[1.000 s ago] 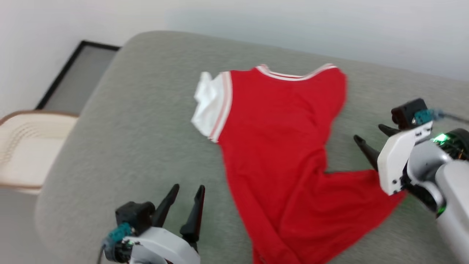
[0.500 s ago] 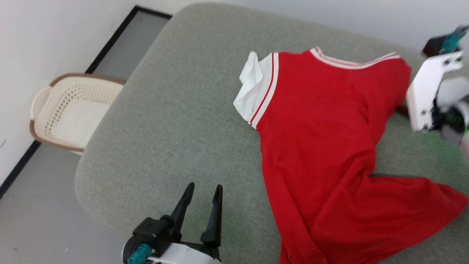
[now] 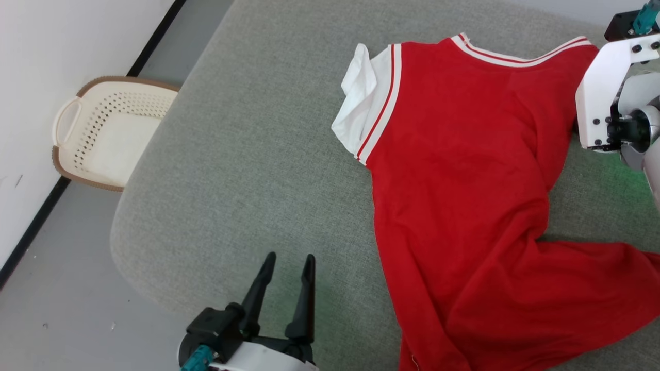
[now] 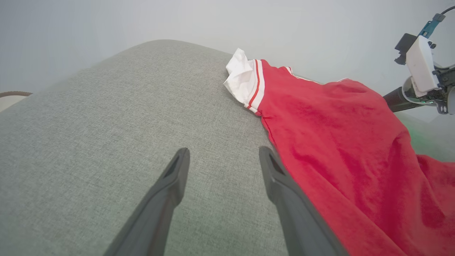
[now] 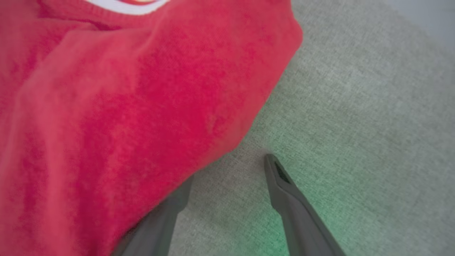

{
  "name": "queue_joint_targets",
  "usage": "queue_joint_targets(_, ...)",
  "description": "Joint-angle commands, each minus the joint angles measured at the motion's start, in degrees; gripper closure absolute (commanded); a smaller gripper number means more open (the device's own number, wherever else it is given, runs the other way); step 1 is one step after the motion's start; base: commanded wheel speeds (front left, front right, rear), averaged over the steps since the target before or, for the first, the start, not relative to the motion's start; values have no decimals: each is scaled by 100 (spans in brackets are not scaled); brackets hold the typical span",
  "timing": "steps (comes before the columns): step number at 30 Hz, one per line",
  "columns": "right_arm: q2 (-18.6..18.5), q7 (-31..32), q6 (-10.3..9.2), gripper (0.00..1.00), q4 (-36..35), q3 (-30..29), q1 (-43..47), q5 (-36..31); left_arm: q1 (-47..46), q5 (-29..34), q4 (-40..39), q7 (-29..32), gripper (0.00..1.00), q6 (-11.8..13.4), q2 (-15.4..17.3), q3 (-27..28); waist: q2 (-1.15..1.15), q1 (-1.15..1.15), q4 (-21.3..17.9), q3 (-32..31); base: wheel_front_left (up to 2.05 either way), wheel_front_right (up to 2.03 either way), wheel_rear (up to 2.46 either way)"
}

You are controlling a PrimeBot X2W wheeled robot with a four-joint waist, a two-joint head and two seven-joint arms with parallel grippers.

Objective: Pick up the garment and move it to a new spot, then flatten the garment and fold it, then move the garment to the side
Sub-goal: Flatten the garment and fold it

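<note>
The garment [image 3: 464,170], a red T-shirt with a white, red-striped sleeve [image 3: 361,98], lies spread but rumpled on the grey cushion [image 3: 247,144], print out of sight. My left gripper [image 3: 289,260] hovers open over bare cushion near the front edge, left of the garment's side hem [image 4: 302,170]. In the left wrist view the left gripper [image 4: 224,151] holds nothing. My right arm's white wrist housing [image 3: 603,93] stands at the garment's far right shoulder. There the right gripper [image 5: 229,161] is open, its left finger covered by the garment's red fold [image 5: 142,106], the other on bare cushion.
A cream perforated laundry basket [image 3: 103,129] with a brown rim sits on the grey floor [image 3: 67,309] left of the cushion, against the white wall. The cushion's rounded left edge [image 3: 126,216] drops off near my left gripper. Bare cushion lies left of the garment.
The head camera has tilted down and turned, shifting the whole picture. My right gripper has moved from beside the garment's waist to its far right shoulder. The left gripper has stayed open.
</note>
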Motion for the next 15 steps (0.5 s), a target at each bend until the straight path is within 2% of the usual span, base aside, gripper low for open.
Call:
queue_joint_targets(1,206,28,8,0,232,50,286,16,37,83,23,-1,0,-67,-45,35,0,0,9,38,0,0,0)
queue_joint_targets(3,235,15,8,0,306,88,287,5,29,105,59,-1,0,-159,-89,63,0,0,11,63,0,0,0)
queue_joint_targets(4,246,16,8,15,345,91,281,21,24,115,73,-1,0,-200,-105,81,0,0,13,75,0,0,0)
queue_joint_targets(5,273,40,9,78,364,124,290,30,18,134,84,-1,0,-216,-119,93,0,0,15,88,0,0,0)
queue_joint_targets(6,270,12,18,100,367,149,281,44,7,140,102,-1,0,-250,-131,112,0,0,16,101,0,0,0)
queue_joint_targets(11,218,-203,18,100,294,179,248,169,-64,166,176,-1,0,-349,-161,182,0,0,23,131,0,0,0)
queue_joint_targets(15,366,-434,20,100,6,246,184,431,-122,141,242,-1,0,-393,-165,195,0,0,20,94,0,0,0)
